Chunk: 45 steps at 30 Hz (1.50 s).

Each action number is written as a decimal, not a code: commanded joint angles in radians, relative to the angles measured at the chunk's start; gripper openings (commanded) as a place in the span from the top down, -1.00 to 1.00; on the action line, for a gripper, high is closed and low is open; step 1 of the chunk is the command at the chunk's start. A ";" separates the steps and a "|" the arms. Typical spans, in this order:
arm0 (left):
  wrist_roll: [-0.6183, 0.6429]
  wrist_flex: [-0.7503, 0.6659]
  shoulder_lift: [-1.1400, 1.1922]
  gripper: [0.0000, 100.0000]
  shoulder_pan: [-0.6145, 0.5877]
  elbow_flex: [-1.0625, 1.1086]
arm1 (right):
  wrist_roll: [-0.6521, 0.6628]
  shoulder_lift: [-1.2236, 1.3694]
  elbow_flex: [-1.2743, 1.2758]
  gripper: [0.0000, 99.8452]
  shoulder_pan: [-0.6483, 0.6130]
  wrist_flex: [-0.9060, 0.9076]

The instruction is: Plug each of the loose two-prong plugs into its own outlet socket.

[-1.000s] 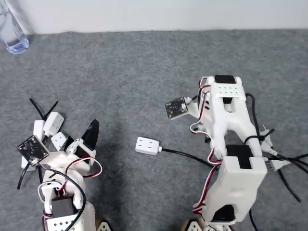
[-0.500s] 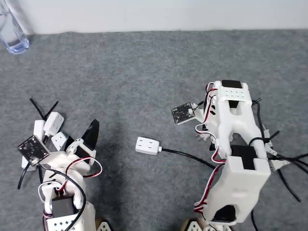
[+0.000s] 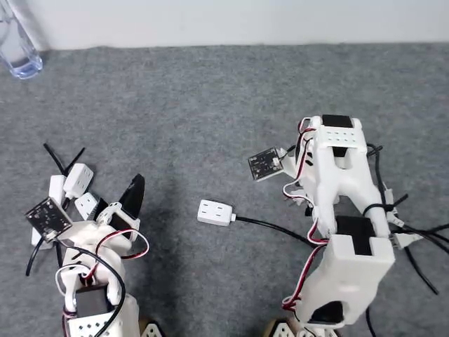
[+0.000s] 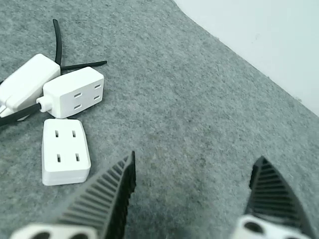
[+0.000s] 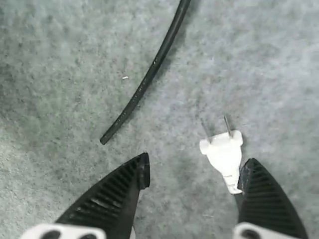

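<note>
Grey, felt-like carpet covers the table (image 3: 210, 105), and in the high view it runs up to a white wall (image 3: 245, 21) along the top of the frame. A clear container (image 3: 17, 53) stands in the upper left corner.

At the lower left of that view sits the left arm (image 3: 91, 281). Its wrist view shows us the left fingers (image 4: 115, 188) spread wide, with nothing but bare carpet between them. Near them lie three white outlet blocks. The nearest outlet block (image 4: 66, 152) lies flat with its slots facing up. The second outlet block (image 4: 75, 92) lies just beside it, and a third white block (image 4: 25, 82) rests against the second. Thin black cables (image 4: 57, 40) trail off behind them.

In the middle of the high view we find a corded outlet (image 3: 215, 212), well apart from that cluster. Its black cord (image 3: 273, 228) runs toward the lower right and passes under the right arm (image 3: 344, 210).

The right fingers (image 5: 119, 186) are also spread and hold nothing. The white two-prong plug (image 5: 223, 152) lies flat on the carpet with its prongs pointing away from them. Its tail is just beside one fingertip, and we cannot tell whether they touch. A loose black cable (image 5: 149, 74) ends near the plug without touching it.
</note>
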 commanded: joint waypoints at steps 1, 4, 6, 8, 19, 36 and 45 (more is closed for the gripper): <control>-0.006 -0.003 -0.012 0.30 0.008 -0.007 | 0.002 0.027 -0.017 0.44 -0.012 -0.041; -0.006 -0.003 -0.012 0.30 0.008 -0.007 | 0.008 0.059 -0.017 0.44 -0.012 -0.064; -0.006 -0.003 -0.012 0.30 0.008 -0.007 | 0.008 0.073 -0.018 0.44 -0.010 -0.081; -0.006 -0.003 -0.012 0.30 0.008 -0.007 | 0.011 0.082 -0.018 0.44 -0.008 -0.090; -0.006 -0.003 -0.012 0.30 0.009 -0.007 | 0.106 0.127 -0.018 0.45 -0.007 -0.170; -0.006 0.003 -0.011 0.30 0.063 -0.007 | 0.161 0.128 -0.017 0.89 -0.012 -0.194; -0.006 0.003 -0.011 0.30 0.063 -0.007 | -0.080 0.113 -0.018 0.98 -0.071 -0.216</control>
